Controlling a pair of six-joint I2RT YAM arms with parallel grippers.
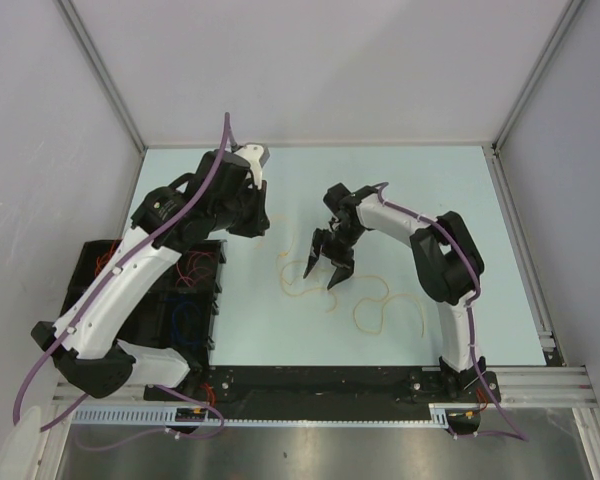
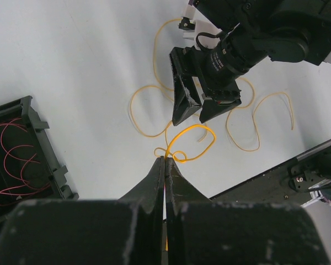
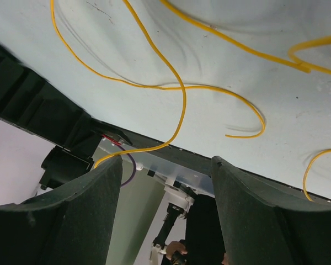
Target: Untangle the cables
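Note:
Several yellow-orange cables lie in loose loops on the pale table; they also show in the left wrist view and the right wrist view. My left gripper is shut on one yellow-orange cable, whose small loops rise just past the fingertips. In the top view the left gripper sits at the left end of the loops. My right gripper is open and empty above the middle of the loops. One strand runs past its left finger.
A black compartment bin stands at the left of the table and holds red cables and blue cables; the red ones show in the left wrist view. A black rail runs along the near edge.

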